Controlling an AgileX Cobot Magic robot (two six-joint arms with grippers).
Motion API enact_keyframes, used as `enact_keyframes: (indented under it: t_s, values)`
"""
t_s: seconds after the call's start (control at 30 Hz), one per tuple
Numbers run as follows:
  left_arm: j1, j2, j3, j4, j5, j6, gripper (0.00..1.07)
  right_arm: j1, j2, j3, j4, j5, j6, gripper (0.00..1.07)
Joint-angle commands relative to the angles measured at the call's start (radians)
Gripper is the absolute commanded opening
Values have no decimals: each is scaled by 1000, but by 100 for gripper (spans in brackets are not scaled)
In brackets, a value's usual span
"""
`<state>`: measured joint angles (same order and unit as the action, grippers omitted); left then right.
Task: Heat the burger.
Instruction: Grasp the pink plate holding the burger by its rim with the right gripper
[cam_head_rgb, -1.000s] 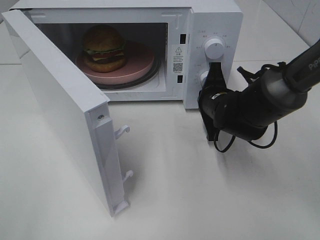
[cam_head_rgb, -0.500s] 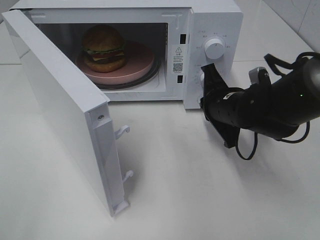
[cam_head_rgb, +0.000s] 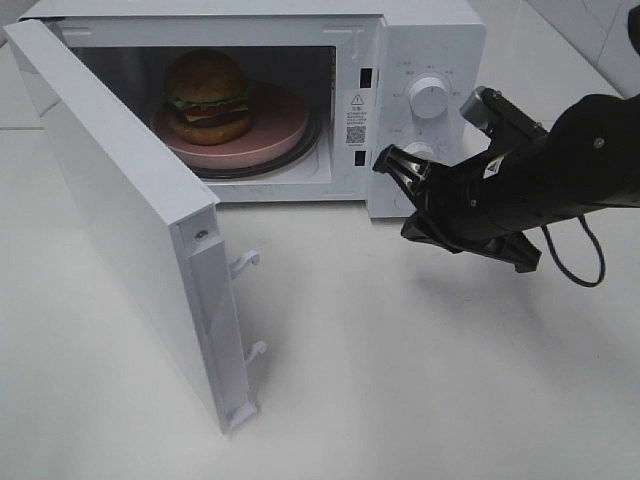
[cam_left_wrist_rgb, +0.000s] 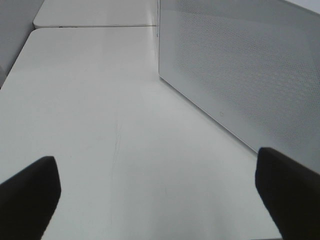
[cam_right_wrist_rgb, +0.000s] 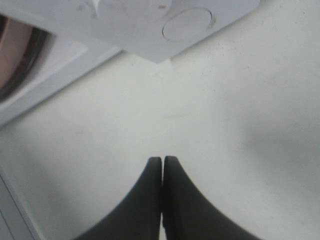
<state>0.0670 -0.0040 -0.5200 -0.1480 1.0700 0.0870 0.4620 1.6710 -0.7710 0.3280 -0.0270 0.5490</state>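
The burger (cam_head_rgb: 207, 97), with a golden-brown bun, lettuce and a dark patty, stands on a pink plate (cam_head_rgb: 278, 122) inside the open white microwave (cam_head_rgb: 425, 30). My right gripper (cam_head_rgb: 383, 163) is shut and empty, just in front of the lower part of the control panel, with its tip pointing toward the oven opening. In the right wrist view its fingers (cam_right_wrist_rgb: 162, 167) are pressed together above the table, with the panel's round button (cam_right_wrist_rgb: 187, 22) ahead. My left gripper (cam_left_wrist_rgb: 159, 192) is open and empty over the table; it does not show in the exterior high view.
The microwave door (cam_head_rgb: 120, 220) stands wide open toward the front left, with two latch hooks (cam_head_rgb: 245, 263) on its edge. The upper knob (cam_head_rgb: 430, 97) is on the control panel. A white dotted microwave panel (cam_left_wrist_rgb: 250, 75) stands beside the left gripper.
My right arm has swung away from the lower knob and turned. Its shut gripper now points left toward the opening instead of up at the panel. Burger and door have not moved.
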Motion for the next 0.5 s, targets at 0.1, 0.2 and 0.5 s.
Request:
enact_keyframes:
  t_s: [0.1,0.2,0.5]
  values:
    - [2,-8,3,-2,-2,-7,98,-9,-38,-20,-55,166,-120,0]
    - [2,-8,3,-2,-2,-7,98,-9,-59,-63,-61,330,-282,0]
    - [2,-8,3,-2,-2,-7,98,-9,-67,-167,-67,598,-693,1]
